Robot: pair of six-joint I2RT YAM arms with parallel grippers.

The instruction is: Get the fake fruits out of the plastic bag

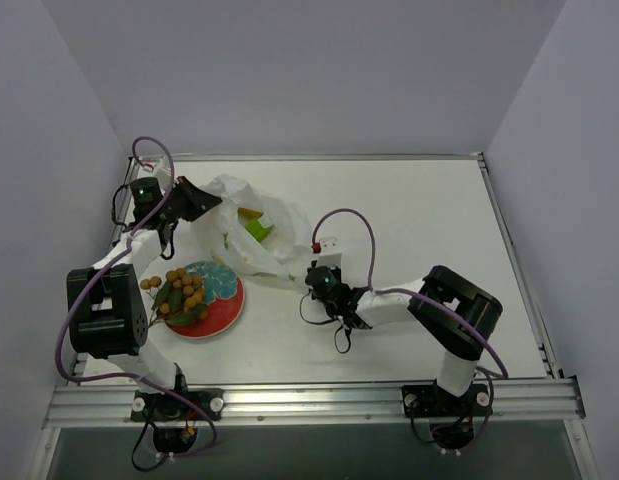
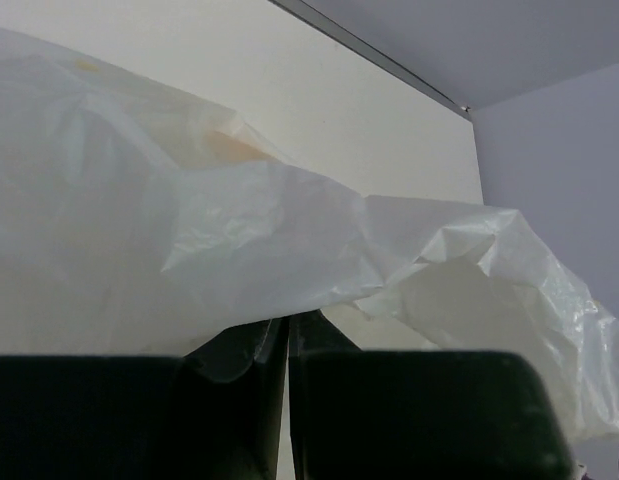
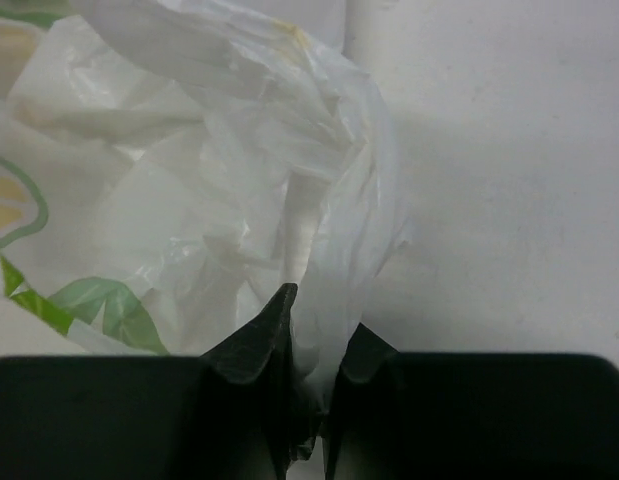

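The plastic bag [image 1: 279, 215] is held at the far left of the table [image 1: 419, 220], one edge clamped by the left gripper [image 2: 287, 335] and the other pinched by the right gripper [image 3: 314, 330]. A yellow fruit [image 1: 250, 213] and a green fruit [image 1: 257, 230] are seen inside it, while the brown bunch [image 1: 186, 288] is seen on the plate [image 1: 225, 314] just beside it.

1. Plastic bag [image 1: 229, 195]: thin translucent white film, crinkled, faint sheen, green print.
2. Fake fruits [image 1: 184, 290]: tan-brown balls, matt plastic look; green leaves, smooth.
3. Plate [image 1: 232, 310]: glossy, red rim, teal pattern.
4. Table [image 1: 409, 230]: off-white, smooth, matt.
5. Right gripper [image 3: 324, 312]: fingers [image 3: 254, 360] black, matt, hard plastic look.
6. Rail [image 1: 309, 405]: ribbed bare metal, dull silver.
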